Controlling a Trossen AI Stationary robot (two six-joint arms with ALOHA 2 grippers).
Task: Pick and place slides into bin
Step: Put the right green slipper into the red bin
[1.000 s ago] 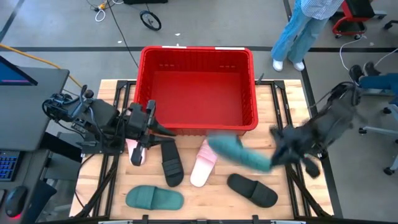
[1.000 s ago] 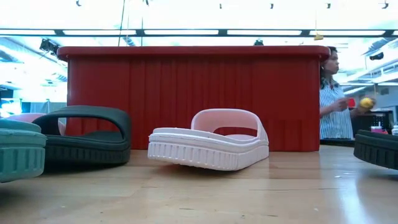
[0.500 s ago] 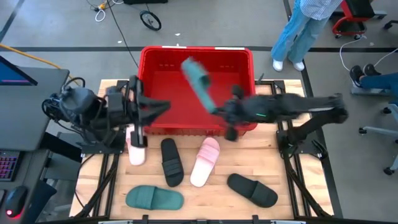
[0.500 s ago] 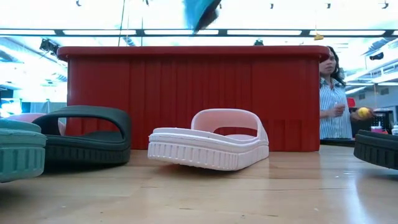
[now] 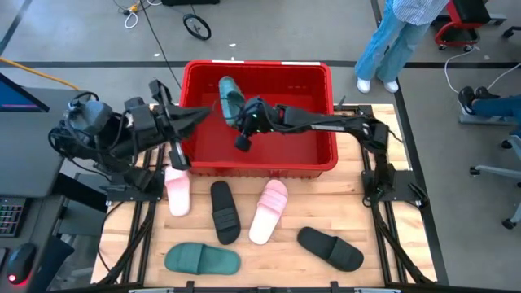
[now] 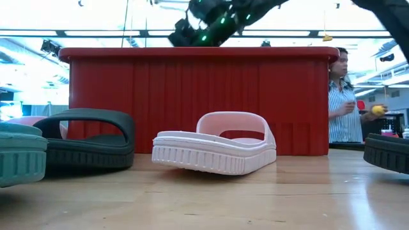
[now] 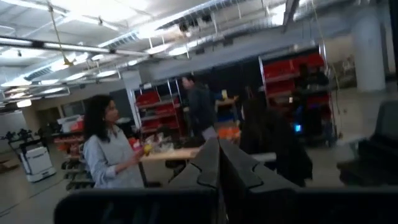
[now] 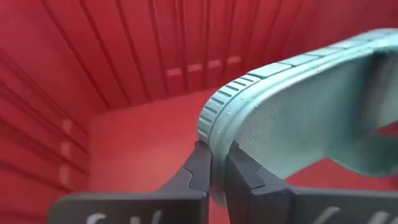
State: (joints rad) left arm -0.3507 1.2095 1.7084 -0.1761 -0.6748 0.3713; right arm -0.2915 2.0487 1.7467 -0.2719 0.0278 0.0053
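The red bin (image 5: 326, 155) stands at the table's far middle. My right gripper (image 5: 239, 111) reaches into it from the right, shut on a dark green slide (image 5: 230, 96) near the bin's far left corner. My left gripper (image 5: 202, 117) is shut and empty, raised by the bin's left rim, pointing out into the room (image 7: 217, 158). On the table in front of the bin lie two pink slides (image 5: 177, 192) (image 5: 269, 210), two black slides (image 5: 224, 212) (image 5: 330, 248) and a second green slide (image 5: 202, 259), each on its sole. My right gripper pinches the edge of the green slide's sole (image 8: 214, 140) between its two fingers, at one end of the slide. The fingers come slanting down from the table's right. The slide stands on its edge, lifted clear above the bin's floor.
The bin's thick rim (image 6: 192, 54) stands high above the table, and my right arm (image 6: 211, 16) shows over it. A person (image 6: 345, 102) stands beyond the table's far right. Bare wood lies at the table's near right (image 5: 383, 244).
My right gripper has carried the green slide down from high above the table in front of the bin, over the near rim and into the bin toward its far left corner; the slide has turned and now stands on edge. My left gripper has risen toward the far edge.
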